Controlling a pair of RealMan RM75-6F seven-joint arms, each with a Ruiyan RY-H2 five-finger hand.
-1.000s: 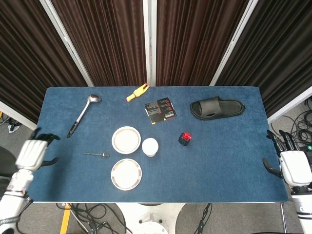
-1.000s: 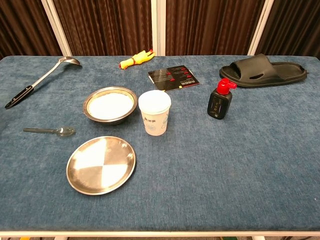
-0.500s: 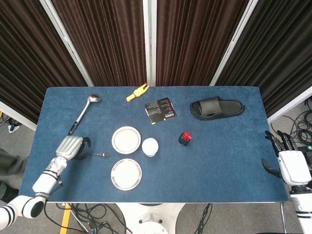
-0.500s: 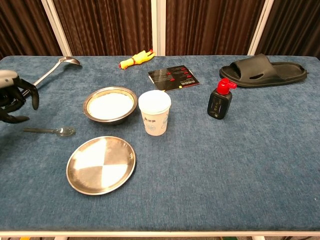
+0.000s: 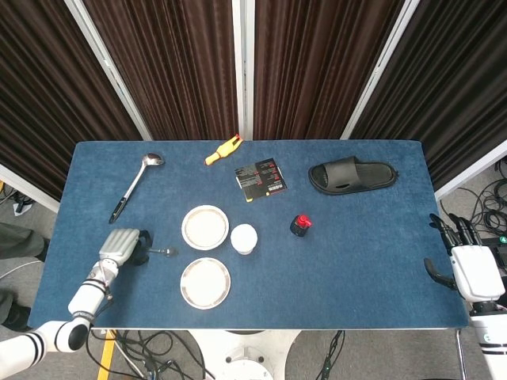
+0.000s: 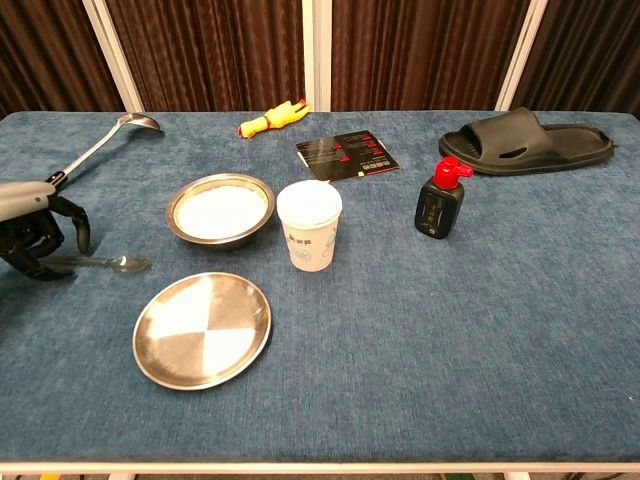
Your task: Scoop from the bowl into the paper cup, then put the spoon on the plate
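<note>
Your left hand (image 6: 35, 232) hovers over the spoon (image 6: 118, 263) handle, fingers curled, nothing gripped; spoon lies at the bowl's (image 6: 220, 210) 8 o'clock. Bowl holds white powder. Paper cup (image 6: 309, 225) contents indiscernible; plate (image 6: 202, 329) bare. Right hand (image 5: 467, 265) open.
</note>
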